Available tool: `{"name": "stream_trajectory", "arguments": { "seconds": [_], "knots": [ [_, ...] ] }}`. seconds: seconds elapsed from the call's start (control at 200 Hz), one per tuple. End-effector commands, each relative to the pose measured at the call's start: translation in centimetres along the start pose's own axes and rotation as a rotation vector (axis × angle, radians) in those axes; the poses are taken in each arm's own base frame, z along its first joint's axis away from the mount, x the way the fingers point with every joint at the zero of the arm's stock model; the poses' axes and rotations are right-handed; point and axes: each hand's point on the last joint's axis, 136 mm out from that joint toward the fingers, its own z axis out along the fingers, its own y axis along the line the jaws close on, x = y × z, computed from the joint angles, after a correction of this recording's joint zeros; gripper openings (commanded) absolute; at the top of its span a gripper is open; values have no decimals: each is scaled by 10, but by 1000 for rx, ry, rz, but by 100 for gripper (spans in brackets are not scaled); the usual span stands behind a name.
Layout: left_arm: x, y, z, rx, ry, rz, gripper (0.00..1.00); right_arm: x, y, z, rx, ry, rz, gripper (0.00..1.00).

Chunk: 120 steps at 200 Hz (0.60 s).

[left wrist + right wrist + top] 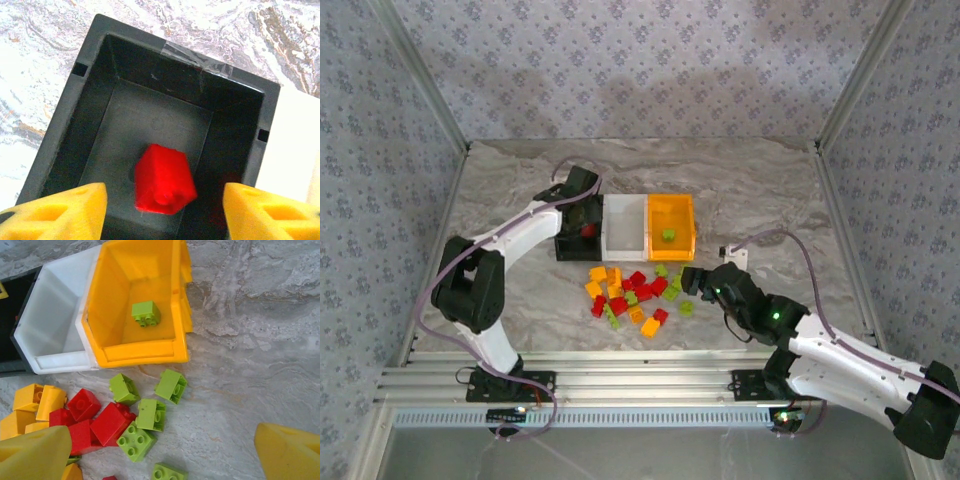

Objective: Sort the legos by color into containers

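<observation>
Red brick is down inside the black bin. In the left wrist view it sits right in the gap between the two yellow fingers of the left gripper, touching neither. Those fingers are spread wide with nothing in them. The brick looks kinda smeared, so I can't say whether it lies flat on the bin floor.

Over on the other side, the right gripper is spread wide too, also holding nothing. It hangs over the right end of the loose pile of legos on the marble-look table. A few green ones lie on the table between its fingertips, untouched.

The overhead view gives the layout the wrist cams don't. Black, white and orange-yellow bins stand joined in a row, with the pile just in front of them and the left gripper above the black one. Up close, the left wrist cam picks up a strip of clear tape on the black bin's far rim. The right wrist cam shows a green brick inside the orange-yellow bin, studs visible, with the white bin touching its side.

From above, the left gripper covers part of the black bin, and the red brick is just a small red spot. In the right wrist view the black bin is cut off at the left edge. Both wrist views crop the fingers at the bottom.
</observation>
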Motion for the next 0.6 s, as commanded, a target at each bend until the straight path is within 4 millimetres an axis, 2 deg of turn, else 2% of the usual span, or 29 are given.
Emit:
{"name": "stream_trajectory", "arguments": {
  "seconds": [0.0, 0.14, 0.26, 0.35, 0.435, 0.49, 0.595],
  "knots": [
    [-23, -23, -43, 122, -71, -16, 72, 6, -7, 1, 41, 52, 22, 96],
    [-20, -39, -87, 253, -110, -11, 88, 15, -5, 11, 55, 97, 18, 95],
    [2, -47, -122, 368, -121, 14, 99, 27, 4, 21, 26, 147, 11, 93],
    [27, -47, -143, 433, -119, 47, 99, 36, 18, 28, -26, 191, -11, 89],
    [56, -36, -151, 452, -108, 84, 100, 48, 36, 32, -82, 242, -52, 87],
    [74, -25, -149, 445, -83, 95, 100, 58, 43, 34, -84, 274, -92, 86],
    [103, 0, -140, 432, -32, 75, 100, 72, 38, 38, 2, 295, -144, 87]
  ]
}}
